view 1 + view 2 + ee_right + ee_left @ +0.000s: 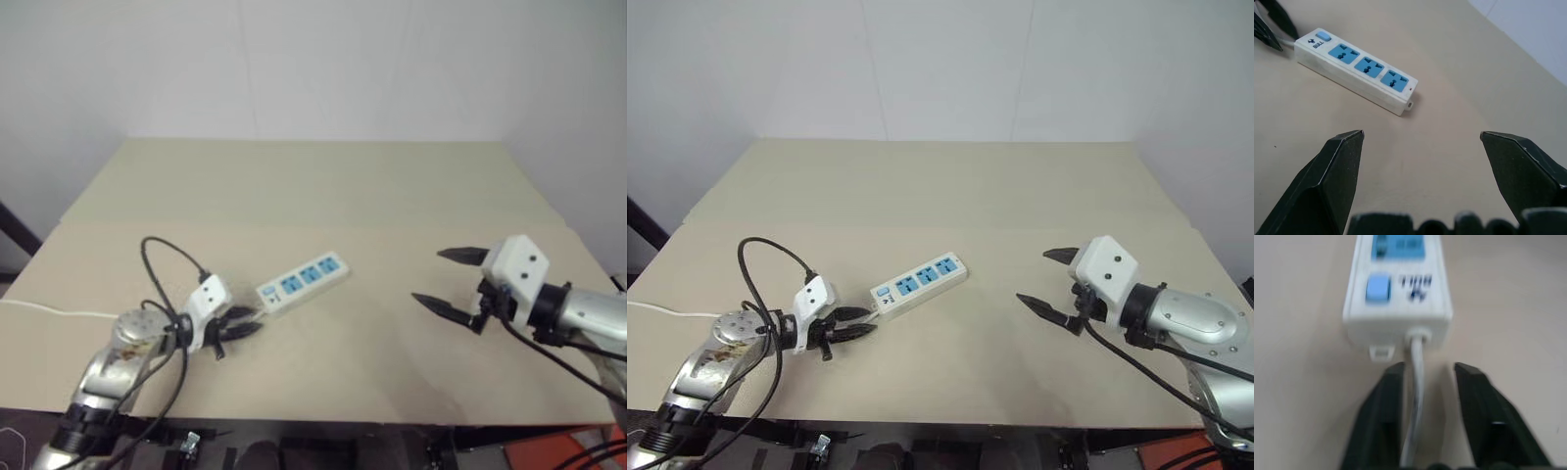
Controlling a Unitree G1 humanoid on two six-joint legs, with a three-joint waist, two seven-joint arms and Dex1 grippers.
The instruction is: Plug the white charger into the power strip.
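Black tapered pincer [1422, 382] fingers astride thin round cord [1417, 396], glossy white power strip [1399, 284].

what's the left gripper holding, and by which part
Nothing. The left gripper has its fingers apart on either side of the power strip's cord, not clamped.

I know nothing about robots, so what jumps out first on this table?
A white power strip with three blue sockets lies slanted near the middle of the tan table. The left pincer sits at its switch end, fingers straddling the thin white cord. The right pincer hangs wide open off to the other side.
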